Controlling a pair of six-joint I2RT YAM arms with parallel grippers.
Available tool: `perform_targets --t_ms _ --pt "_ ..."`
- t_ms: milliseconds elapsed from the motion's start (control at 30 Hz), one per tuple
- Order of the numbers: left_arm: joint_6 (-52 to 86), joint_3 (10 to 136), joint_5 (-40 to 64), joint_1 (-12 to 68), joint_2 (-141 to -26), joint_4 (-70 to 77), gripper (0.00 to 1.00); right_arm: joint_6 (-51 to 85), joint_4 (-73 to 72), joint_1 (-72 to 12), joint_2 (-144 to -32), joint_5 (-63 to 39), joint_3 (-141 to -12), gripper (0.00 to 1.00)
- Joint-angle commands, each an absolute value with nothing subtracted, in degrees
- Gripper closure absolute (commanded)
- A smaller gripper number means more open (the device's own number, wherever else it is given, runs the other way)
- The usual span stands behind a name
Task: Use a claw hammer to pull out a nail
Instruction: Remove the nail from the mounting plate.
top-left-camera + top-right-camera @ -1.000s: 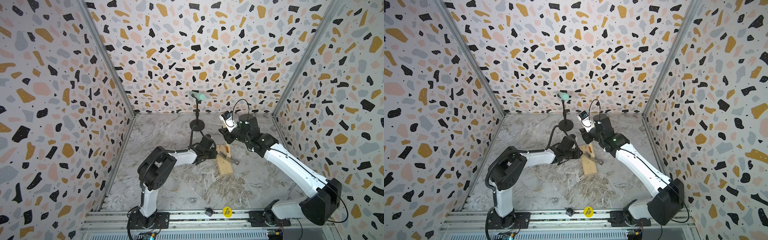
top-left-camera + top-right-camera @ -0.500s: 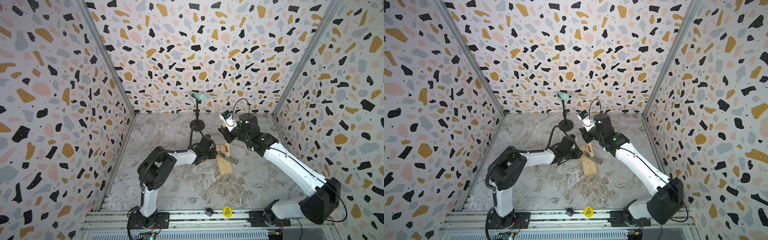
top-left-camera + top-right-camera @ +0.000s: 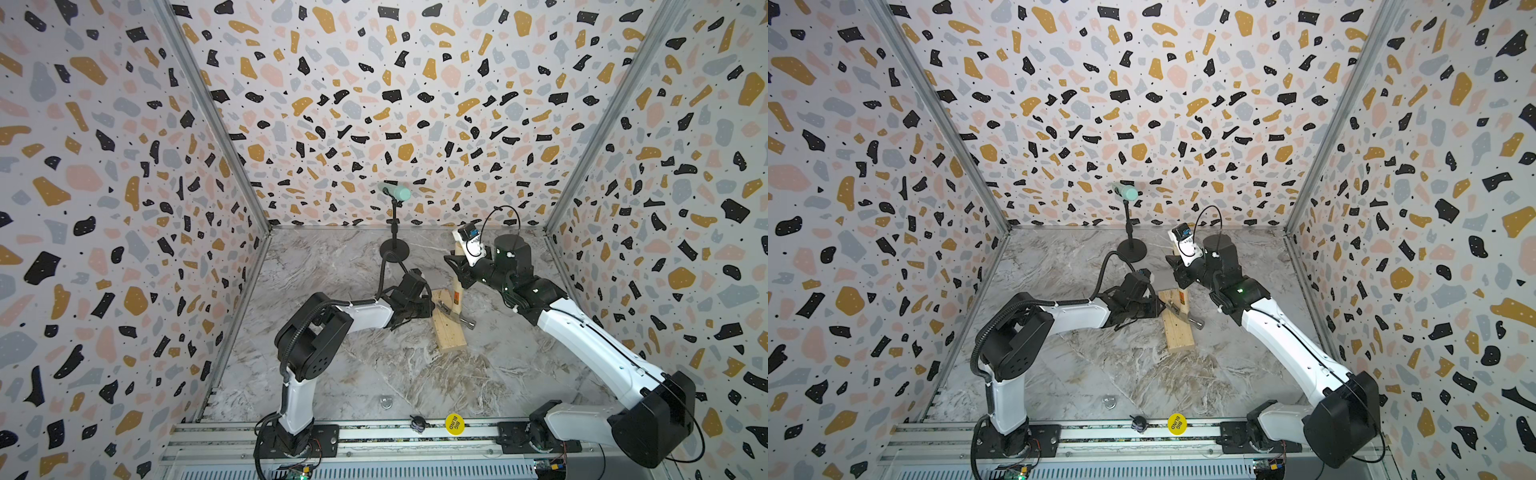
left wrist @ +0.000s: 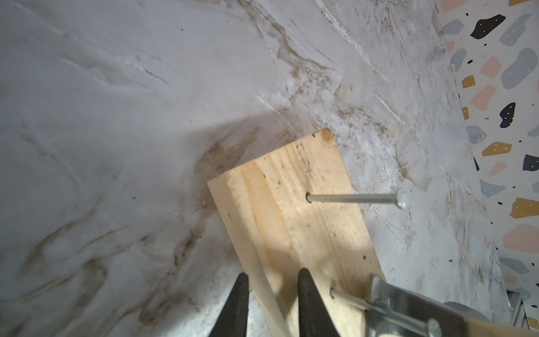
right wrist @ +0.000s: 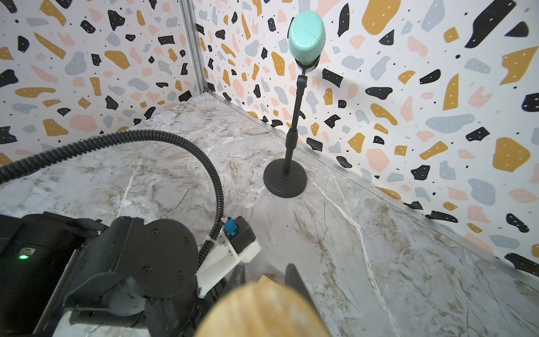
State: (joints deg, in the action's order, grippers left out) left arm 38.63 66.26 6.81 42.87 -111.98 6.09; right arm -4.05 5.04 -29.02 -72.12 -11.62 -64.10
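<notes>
The right gripper is squeezing the pale-handled, silver-headed claw hammer — the left gripper is pinching the flat light wooden block at its 9 o'clock edge.

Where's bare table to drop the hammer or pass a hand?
Free: front strip between block and rail, apart from a small ring; rear left corner beside mic stand. Crowded: centre, where left gripper, right gripper, hammer and block meet.
</notes>
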Motion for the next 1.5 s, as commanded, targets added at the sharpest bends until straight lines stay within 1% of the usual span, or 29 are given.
perform_targets --t_ms 0,433,700,1100,1467 --pt "38.73 64.44 6.7 42.79 -112.59 3.13 0.76 -5.13 -2.09 -28.17 -68.87 -10.06 -63.07 1.0" --pt "39.21 63.86 7.04 42.8 -112.81 3.69 0.76 -1.56 -10.78 -28.1 -60.01 -9.59 -49.94 1.0" --pt "39.4 63.45 7.38 42.79 -113.02 4.07 0.76 -0.57 -14.41 -28.13 -56.92 -9.7 -44.31 1.0" --pt "39.59 62.96 7.58 42.78 -113.03 4.19 0.76 0.25 -19.22 -28.12 -53.56 -11.37 -38.58 1.0" --pt "39.89 62.67 7.95 42.8 -113.47 4.48 0.77 1.1 -19.42 -28.08 -52.77 -12.57 -37.2 1.0"
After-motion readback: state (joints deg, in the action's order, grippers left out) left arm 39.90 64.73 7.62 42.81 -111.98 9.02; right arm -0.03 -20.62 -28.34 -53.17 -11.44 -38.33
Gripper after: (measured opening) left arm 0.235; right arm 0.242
